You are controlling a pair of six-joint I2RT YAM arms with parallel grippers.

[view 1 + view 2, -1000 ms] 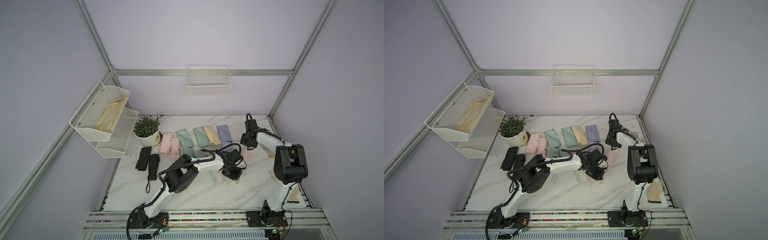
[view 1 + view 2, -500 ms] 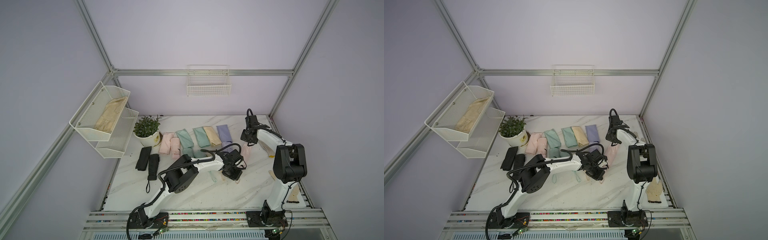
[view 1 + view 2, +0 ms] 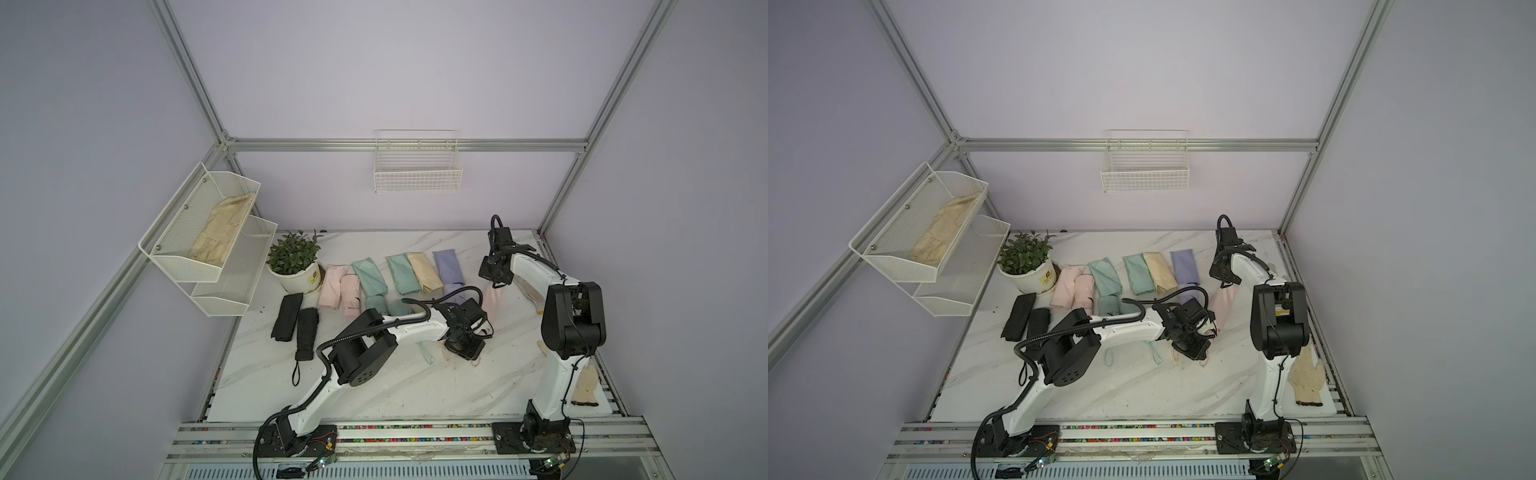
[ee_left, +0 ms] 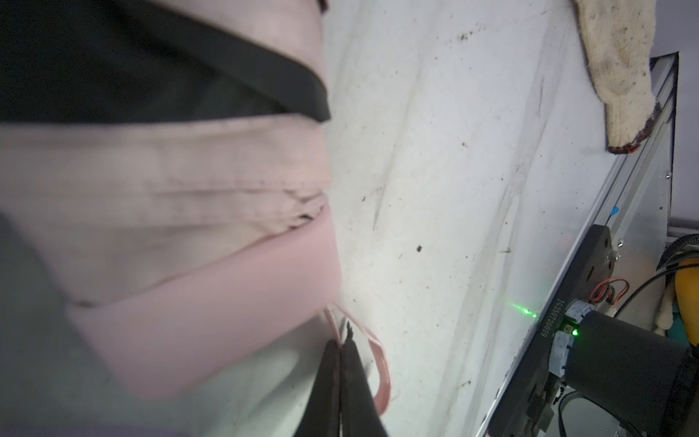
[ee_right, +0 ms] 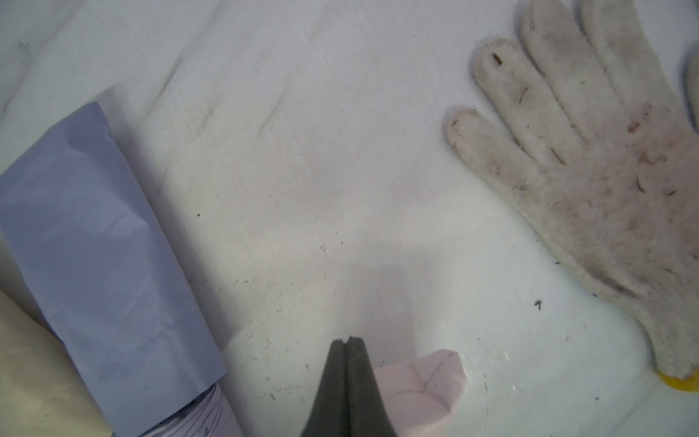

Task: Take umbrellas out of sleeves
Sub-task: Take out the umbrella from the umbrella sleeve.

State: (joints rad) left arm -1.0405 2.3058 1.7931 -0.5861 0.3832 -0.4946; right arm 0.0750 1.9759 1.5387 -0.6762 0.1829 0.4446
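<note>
Jaws, left gripper (image 4: 342, 342): were clenched; wrist loop (image 4: 380, 359) curled round their tips, pinch unclear.
Jaws, right gripper (image 5: 348, 340): were clenched on pink sleeve (image 5: 420, 382) end; it ran toward left jaws.
pink umbrella (image 4: 212, 310): lay just beside left jaws.

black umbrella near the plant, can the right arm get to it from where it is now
Probably not. The black umbrella lies at the far left of the table, while the right gripper is at the far right, apparently shut on the pink sleeve. The left arm stretches across the middle between them.
</note>
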